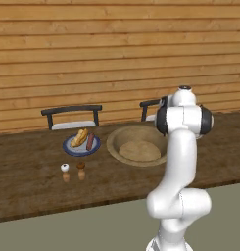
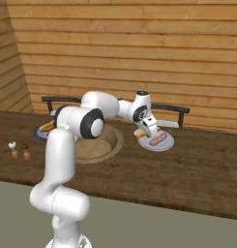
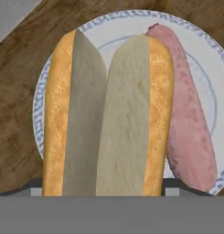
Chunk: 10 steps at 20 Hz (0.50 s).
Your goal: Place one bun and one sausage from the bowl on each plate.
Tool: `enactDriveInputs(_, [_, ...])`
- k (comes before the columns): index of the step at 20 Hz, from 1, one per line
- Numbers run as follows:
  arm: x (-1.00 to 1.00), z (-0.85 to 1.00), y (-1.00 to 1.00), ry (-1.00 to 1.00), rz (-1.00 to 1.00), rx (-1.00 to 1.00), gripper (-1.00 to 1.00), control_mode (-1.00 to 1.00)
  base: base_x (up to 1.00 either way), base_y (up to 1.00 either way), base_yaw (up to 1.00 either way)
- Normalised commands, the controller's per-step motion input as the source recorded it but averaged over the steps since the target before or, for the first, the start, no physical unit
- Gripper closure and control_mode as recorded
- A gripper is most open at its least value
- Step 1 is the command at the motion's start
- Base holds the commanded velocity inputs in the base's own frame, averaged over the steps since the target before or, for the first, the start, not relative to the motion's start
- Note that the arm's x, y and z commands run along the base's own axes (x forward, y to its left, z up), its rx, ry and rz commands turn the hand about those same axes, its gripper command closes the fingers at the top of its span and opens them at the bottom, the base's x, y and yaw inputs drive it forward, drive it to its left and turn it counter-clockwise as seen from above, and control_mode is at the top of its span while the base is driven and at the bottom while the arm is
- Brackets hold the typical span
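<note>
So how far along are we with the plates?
Done: the left plate carries a bun and a sausage. In hand: the gripper holds a second bun over the right plate, beside the second sausage. Left: set that bun down. The bowl looks empty.

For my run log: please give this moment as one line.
gripper: shut on bun | bun: over plate, beside sausage | other plate: filled | bowl: looks empty
</note>
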Motion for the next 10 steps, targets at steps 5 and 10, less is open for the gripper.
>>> enactDriveInputs(5, [0.25, -0.17, -0.11, -0.01, 0.03, -0.01, -1.0, -1.0, 0.0, 0.0, 0.0])
enactDriveInputs(10, [0.0, 0.0, -0.25, 0.0, 0.02, 0.0, -1.0, -1.0, 0.0, 0.0, 0.0])
